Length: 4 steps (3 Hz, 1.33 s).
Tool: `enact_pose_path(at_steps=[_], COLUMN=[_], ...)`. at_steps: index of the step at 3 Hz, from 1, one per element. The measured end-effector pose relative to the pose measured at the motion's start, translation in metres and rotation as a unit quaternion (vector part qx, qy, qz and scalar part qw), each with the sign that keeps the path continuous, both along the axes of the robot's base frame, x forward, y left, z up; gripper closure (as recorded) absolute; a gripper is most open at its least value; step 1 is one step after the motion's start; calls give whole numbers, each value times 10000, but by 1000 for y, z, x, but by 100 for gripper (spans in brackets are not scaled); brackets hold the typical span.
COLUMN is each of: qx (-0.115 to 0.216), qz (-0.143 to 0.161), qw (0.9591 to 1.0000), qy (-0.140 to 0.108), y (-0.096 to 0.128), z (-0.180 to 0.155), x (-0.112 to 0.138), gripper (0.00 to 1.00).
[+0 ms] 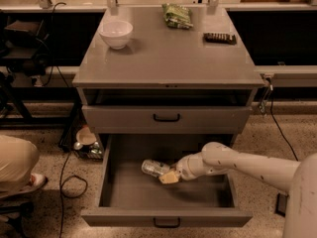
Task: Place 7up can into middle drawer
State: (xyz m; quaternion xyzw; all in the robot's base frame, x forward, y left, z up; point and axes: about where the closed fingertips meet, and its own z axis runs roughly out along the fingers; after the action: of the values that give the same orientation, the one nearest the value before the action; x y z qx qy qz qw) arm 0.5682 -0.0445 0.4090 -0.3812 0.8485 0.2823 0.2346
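Note:
The 7up can [154,167], silvery with green marks, lies on its side low inside the open middle drawer [105,185], near the tray's centre. The drawer is pulled far out, and its front panel carries a small black handle [167,223]. My gripper [169,177] reaches in from the right on a white arm [237,162]. Its tan fingertips [172,177] are opening at the can's right end. Whether the can rests on the drawer floor I cannot tell.
Above is a narrower grey drawer front [124,119], shut. On the cabinet top stand a white bowl [116,32], a green snack bag [177,15] and a dark flat bar [220,37]. A person's leg [15,162] and cables [69,182] lie at the left.

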Motion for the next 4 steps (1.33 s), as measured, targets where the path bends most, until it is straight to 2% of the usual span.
enact_pose_path(at_steps=[1,2,3,4], qx=[41,109,96,58], qz=[-59,-203,-336,-490], qw=[10000,9997,9992,9981], qy=[-24,-82,-180,-368], y=[-5,-18,-48,-87], z=[1,6,25,58], x=[0,-2,-2,-12], gripper=[8,0,0,0])
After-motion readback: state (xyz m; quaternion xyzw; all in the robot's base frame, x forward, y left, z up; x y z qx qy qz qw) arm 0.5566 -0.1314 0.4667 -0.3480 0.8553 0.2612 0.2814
